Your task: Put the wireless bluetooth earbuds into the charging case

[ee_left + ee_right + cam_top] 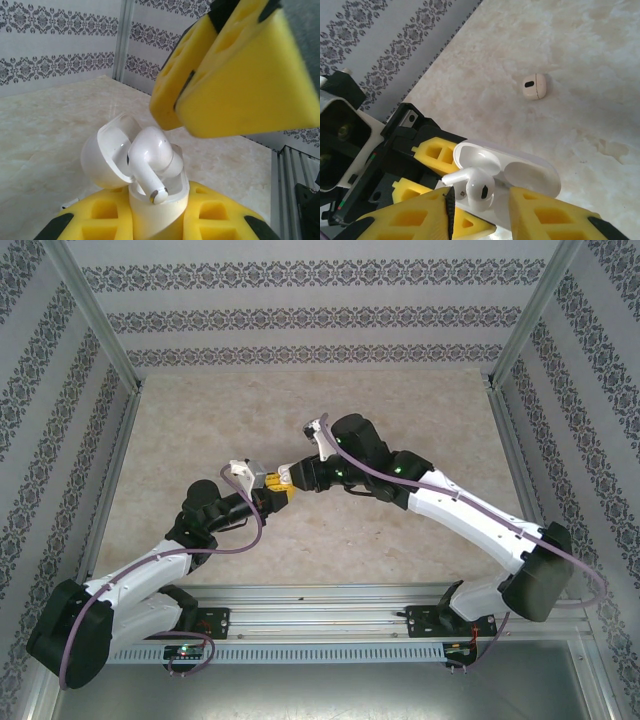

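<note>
My left gripper (160, 216) is shut on the charging case (161, 202), a glossy white case held upright between yellow fingers, its lid (106, 159) hinged open to the left. One white earbud (150, 156) lies askew across the case's open top, its stem sticking out over the rim. My right gripper (481, 199) hovers just above it, open, with the earbud (483, 188) beyond its yellow fingertips (545, 215), not yet between them. In the top view both grippers meet at mid-table, left (272, 492) and right (292, 477).
A small tan rounded piece (536, 86) with a dark hole lies on the beige marbled table (580, 60) beyond the case. Patterned walls and metal posts (100, 330) enclose the table on three sides. A metal rail (330, 600) runs along the near edge.
</note>
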Robot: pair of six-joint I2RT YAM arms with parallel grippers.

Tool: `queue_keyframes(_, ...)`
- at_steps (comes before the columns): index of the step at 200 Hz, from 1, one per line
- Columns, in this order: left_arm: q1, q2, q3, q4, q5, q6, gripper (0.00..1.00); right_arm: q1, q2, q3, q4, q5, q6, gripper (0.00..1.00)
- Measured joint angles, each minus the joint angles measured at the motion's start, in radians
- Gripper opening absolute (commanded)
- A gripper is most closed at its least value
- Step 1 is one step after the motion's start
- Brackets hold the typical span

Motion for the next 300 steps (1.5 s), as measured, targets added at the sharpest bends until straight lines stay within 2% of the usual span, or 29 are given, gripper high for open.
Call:
queue_keyframes(124,0.0,0.0,0.0,-0.011,0.011,0.001,0.0,0.026,0.053,0.049,-0.058,-0.017,-0.04,0.35)
queue_keyframes(207,0.0,-0.006,0.0,-0.03,0.011,0.001,0.0,0.031,0.07,0.078,-0.101,0.006,-0.084,0.19)
queue_keyframes(262,0.0,-0.01,0.0,-0.03,0.011,0.002,0.0,0.045,0.064,0.102,-0.143,0.072,-0.158,0.18)
queue_keyframes(300,0.0,-0.01,0.0,-0.03,0.014,0.003,0.0,0.099,0.056,0.115,-0.164,0.184,-0.227,0.18)
